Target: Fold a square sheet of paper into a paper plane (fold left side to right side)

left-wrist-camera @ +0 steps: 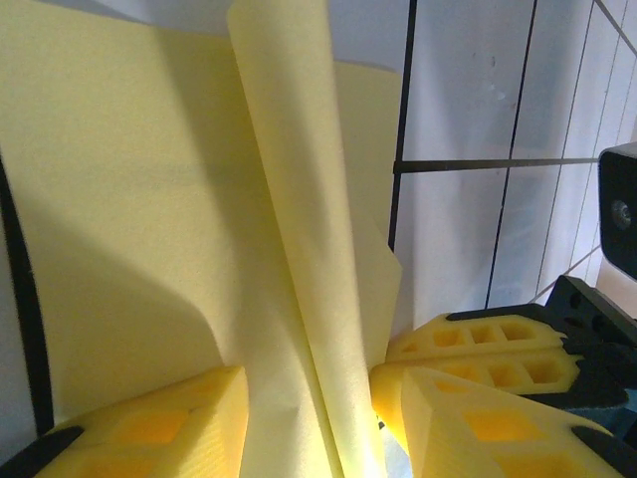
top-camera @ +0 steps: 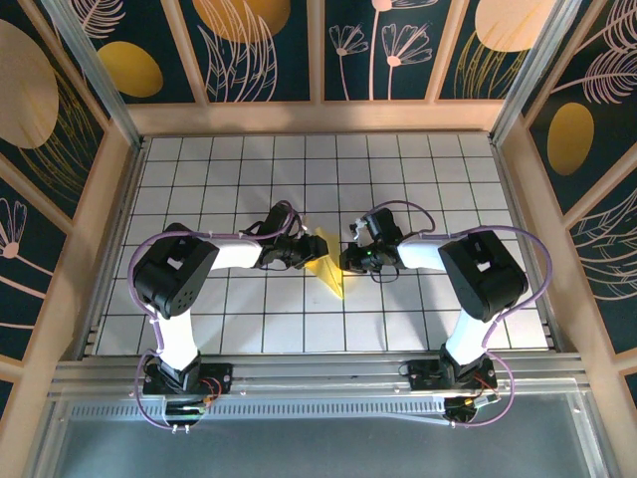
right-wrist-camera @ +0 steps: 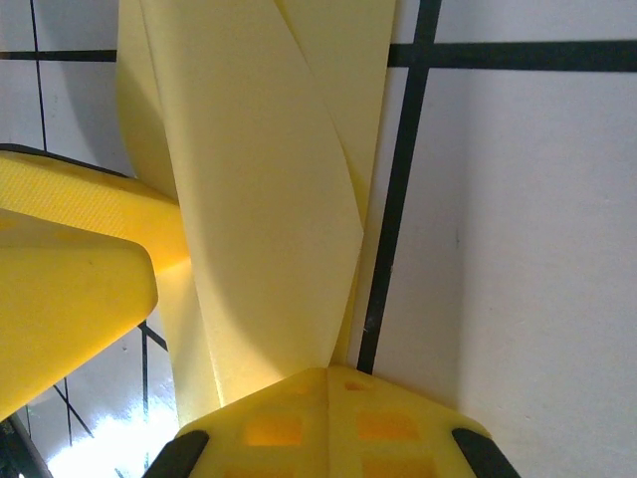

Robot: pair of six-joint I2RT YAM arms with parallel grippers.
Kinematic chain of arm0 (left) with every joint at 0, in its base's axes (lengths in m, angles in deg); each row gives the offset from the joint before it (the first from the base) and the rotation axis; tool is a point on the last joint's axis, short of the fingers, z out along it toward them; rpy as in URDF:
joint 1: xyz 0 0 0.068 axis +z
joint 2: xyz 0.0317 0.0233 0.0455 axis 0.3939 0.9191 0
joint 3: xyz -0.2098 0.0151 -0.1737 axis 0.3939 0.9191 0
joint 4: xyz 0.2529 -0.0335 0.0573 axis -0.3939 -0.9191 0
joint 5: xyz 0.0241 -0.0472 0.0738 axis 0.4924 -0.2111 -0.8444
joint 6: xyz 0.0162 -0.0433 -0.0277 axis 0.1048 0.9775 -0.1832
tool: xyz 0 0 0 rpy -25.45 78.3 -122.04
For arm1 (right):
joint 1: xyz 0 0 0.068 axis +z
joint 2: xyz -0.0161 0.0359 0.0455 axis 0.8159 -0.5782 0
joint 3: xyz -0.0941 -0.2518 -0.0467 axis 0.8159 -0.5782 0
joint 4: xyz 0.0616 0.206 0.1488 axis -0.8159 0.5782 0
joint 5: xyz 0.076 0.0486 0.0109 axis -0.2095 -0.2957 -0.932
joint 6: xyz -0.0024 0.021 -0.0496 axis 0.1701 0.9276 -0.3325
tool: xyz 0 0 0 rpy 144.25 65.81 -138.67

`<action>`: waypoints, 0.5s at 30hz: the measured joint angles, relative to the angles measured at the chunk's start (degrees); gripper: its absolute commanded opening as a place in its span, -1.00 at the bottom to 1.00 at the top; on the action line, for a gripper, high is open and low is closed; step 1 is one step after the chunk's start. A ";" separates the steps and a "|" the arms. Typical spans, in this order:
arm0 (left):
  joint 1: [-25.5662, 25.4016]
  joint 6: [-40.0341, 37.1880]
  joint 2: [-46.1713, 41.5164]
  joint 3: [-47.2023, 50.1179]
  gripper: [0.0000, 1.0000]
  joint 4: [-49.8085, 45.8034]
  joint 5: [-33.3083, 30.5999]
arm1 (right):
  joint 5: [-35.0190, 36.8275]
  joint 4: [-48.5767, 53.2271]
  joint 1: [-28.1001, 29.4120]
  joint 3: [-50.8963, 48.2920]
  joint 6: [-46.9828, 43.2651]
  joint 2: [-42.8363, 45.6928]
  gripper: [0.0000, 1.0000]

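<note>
Lab cell: gridded table [top-camera: 249, 159], decorated panel walls [top-camera: 261, 50].

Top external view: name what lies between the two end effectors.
A folded pale yellow paper sheet lies between the left end effector and the right end effector, on the white grid table, as the top external view shows.

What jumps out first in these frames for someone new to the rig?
The pointed, half-folded yellow paper lies at the middle of the white grid table, with both arms meeting over it. In the left wrist view a raised flap of it stands up between the yellow foam fingers of the open left gripper. The right gripper, shut, is at the paper's right side.
</note>
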State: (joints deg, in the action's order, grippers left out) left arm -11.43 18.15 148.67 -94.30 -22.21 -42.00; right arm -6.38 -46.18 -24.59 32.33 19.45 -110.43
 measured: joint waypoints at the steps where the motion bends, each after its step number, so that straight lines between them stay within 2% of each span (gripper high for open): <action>1: 0.00 -0.02 0.00 -0.11 -0.09 -0.15 -0.07 | 0.02 0.00 0.00 0.00 0.00 0.00 -1.00; 11: 0.00 -3.30 -1.38 -1.81 -0.07 -5.70 -4.87 | 0.00 0.00 0.00 0.07 -0.02 -0.04 -1.00; 15: 0.00 -4.37 -2.64 -1.81 -0.26 -6.32 -5.33 | 0.00 0.00 0.00 0.07 -0.17 -0.04 -1.00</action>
State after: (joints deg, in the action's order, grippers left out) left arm -11.43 13.78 146.02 -96.11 -28.53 -47.33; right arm -6.38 -46.18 -24.59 32.40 19.27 -110.48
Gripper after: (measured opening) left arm 0.415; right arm 0.047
